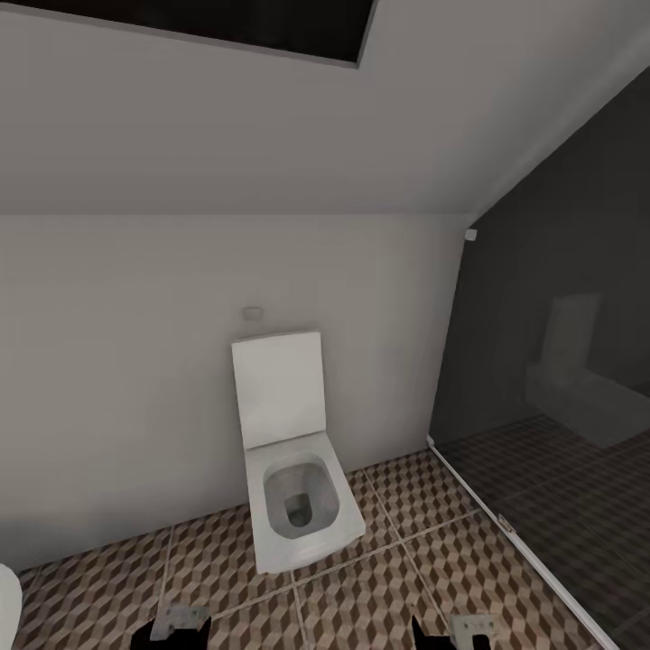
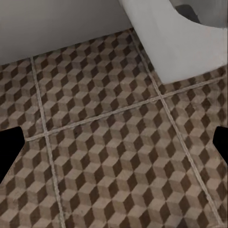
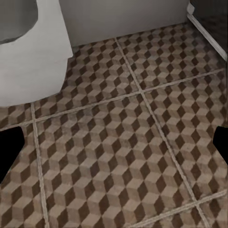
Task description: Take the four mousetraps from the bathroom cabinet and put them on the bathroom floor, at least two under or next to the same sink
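- While none of the mousetraps, the cabinet or the sink is appearing, the one task thing on show is the bathroom floor, its cube-patterned tiles spreading across the lower part of the head view from about 7 o'clock round to 4 o'clock.
- Sitting on that floor just below the centre of the head view is a white toilet, its lid raised against the pale wall; a small flush plate is showing on the wall just above it, at 12 o'clock from the lid.
- Running along the floor's edge toward 4 o'clock is a dark glass partition, faintly mirroring the toilet.
- Both wrist cameras are looking down on bare tiles, each with a corner of the toilet at the frame's edge.
- The left gripper is hanging with its fingers spread wide and nothing between them; the right gripper is doing the same.
- By my judgement the robot is travelling or searching, with the fetching step not yet begun here.
- The next move is probably calling for turning the base and head away from the toilet until the cabinet is coming into sight, then driving up close enough to reach its drawers.
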`<state>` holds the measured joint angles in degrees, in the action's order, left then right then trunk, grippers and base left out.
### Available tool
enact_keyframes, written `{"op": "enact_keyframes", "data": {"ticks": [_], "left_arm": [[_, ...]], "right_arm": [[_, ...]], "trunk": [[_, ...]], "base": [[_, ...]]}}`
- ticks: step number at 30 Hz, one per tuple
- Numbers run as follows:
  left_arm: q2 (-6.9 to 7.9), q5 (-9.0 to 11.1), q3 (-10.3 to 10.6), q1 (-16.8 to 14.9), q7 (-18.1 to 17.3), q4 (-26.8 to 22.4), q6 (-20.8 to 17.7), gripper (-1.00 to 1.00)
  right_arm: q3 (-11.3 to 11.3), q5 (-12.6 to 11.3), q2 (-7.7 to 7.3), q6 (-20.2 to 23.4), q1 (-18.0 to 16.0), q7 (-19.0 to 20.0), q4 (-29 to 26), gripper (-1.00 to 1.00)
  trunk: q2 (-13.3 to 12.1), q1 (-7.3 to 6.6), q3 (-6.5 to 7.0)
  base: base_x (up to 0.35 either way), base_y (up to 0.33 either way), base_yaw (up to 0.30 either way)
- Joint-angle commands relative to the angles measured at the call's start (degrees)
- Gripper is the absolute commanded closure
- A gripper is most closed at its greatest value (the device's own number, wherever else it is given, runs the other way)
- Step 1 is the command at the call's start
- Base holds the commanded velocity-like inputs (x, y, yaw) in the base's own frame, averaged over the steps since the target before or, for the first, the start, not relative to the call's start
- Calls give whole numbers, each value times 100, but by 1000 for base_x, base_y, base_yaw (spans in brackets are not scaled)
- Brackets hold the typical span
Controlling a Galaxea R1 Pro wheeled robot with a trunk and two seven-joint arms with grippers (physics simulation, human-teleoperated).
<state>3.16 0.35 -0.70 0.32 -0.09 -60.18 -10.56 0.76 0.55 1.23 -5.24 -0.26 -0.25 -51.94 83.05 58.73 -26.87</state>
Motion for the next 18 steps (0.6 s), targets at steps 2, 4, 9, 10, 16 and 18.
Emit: {"op": "enact_keyframes", "data": {"ticks": [2,4,9,10,16,18], "left_arm": [[-59,6,-2,3,-5,-389,-303,-100],[-107,6,-1,3,-7,-634,-437,-100],[-149,13,11,3,-19,-656,-486,-100],[-151,14,12,3,-22,-563,-452,-100],[-162,9,11,3,-24,690,718,-100],[-169,13,23,3,-21,906,1111,-100]], "right_arm": [[3,50,6,24,-4,-2,-257,-100],[3,162,14,90,-2,-2,-509,-100],[3,482,43,456,-3,5,-908,-100],[5,501,45,476,-4,5,-923,-100],[23,566,36,208,-1,51,-944,-100],[26,572,33,-15,-1,51,-857,-100]], "trunk": [[3,0,-6],[3,0,-6],[3,0,-6],[3,0,-6],[3,0,-6],[3,0,-6]], "base": [[0,0,0],[0,0,0],[0,0,0],[0,0,0],[0,0,0],[0,0,0]]}}
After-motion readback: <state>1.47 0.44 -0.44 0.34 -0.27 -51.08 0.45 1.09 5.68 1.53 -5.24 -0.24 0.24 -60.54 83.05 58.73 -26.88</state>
